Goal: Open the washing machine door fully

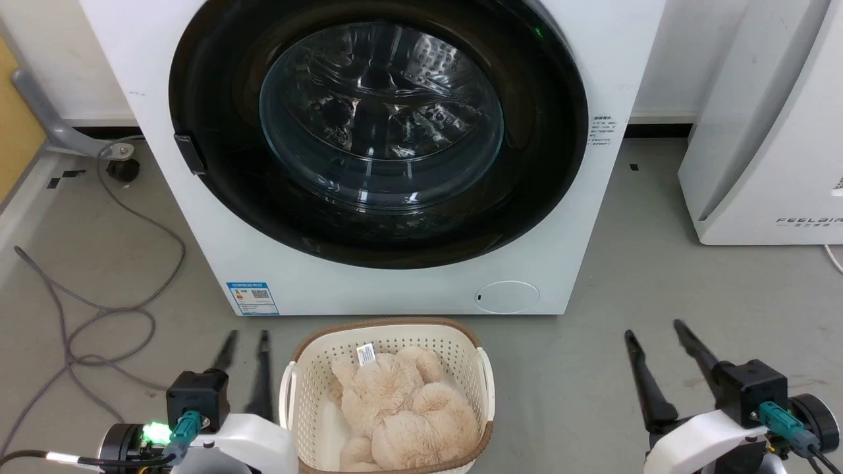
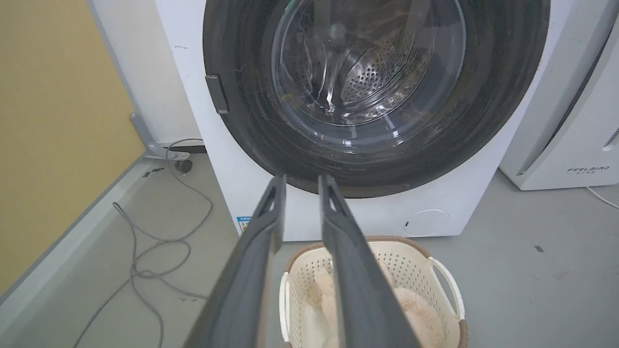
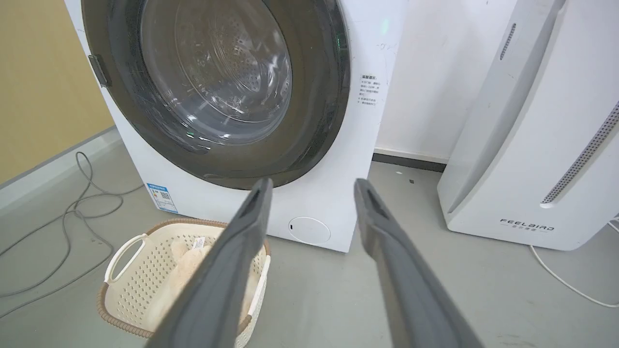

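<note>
Black washing machine door, white cabinet, cream perforated basket (brown rim), beige plush toy

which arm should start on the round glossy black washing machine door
Left, probably. The shut round glossy black washing machine door has its small dark tab on the left edge, nearer the left gripper; the right gripper is beyond the opposite edge.

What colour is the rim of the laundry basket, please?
The basket rim is brown, above cream perforated walls; the head view shows it best.

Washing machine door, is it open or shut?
Shut: the washing machine door lies flush with the machine's white front, glossy outer face showing.
</note>
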Available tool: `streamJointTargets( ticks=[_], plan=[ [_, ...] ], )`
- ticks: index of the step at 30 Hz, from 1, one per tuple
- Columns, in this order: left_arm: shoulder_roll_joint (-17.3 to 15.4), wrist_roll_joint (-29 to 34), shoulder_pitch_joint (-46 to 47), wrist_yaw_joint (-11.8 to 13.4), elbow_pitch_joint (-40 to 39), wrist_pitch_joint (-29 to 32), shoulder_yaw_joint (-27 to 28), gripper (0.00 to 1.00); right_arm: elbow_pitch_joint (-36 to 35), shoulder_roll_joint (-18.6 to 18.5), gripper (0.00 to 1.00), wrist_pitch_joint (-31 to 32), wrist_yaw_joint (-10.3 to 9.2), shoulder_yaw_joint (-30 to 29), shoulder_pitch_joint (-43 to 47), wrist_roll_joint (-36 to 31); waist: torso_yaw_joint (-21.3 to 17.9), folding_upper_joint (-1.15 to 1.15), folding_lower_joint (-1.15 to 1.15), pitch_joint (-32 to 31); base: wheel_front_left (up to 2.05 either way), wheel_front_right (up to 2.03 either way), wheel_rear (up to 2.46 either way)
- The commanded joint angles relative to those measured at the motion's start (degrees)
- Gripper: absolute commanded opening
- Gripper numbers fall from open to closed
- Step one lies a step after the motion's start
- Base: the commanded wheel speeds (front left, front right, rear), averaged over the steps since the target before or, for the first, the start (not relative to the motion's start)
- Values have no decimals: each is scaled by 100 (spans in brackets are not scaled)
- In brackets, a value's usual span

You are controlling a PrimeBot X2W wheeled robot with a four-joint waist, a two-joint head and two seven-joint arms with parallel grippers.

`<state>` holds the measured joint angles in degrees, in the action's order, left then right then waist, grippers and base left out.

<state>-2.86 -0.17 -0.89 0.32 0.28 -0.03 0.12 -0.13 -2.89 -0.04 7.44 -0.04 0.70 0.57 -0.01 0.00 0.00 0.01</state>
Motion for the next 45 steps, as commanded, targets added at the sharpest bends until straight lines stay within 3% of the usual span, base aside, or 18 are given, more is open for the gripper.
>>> streamJointTargets(
  ticks=[1,21,22,23,32,45],
  plan=[
    [0,-13,6,14,3,-28,-11,100,1,0,100,-28,0,-16,2,39,-1,0,0,2,0,0,0],
    [0,-123,50,203,-18,-291,-128,100,-168,0,100,-291,1,-81,11,879,-12,0,0,35,0,0,0],
    [0,-128,52,212,-18,-303,-134,100,-174,0,83,-303,1,-76,10,942,-12,0,0,36,0,0,0],
    [0,-133,54,221,-19,-315,-139,100,-182,0,0,-315,1,-76,9,1012,-12,0,0,38,0,0,0],
    [0,-173,70,296,-27,-423,-184,100,-158,1,0,-422,1,-60,6,2025,-13,0,0,55,0,0,0],
    [-1,-225,124,408,-51,-579,-248,100,100,1,0,-457,2,-69,-133,4345,-4,0,0,127,0,0,0]
  ],
)
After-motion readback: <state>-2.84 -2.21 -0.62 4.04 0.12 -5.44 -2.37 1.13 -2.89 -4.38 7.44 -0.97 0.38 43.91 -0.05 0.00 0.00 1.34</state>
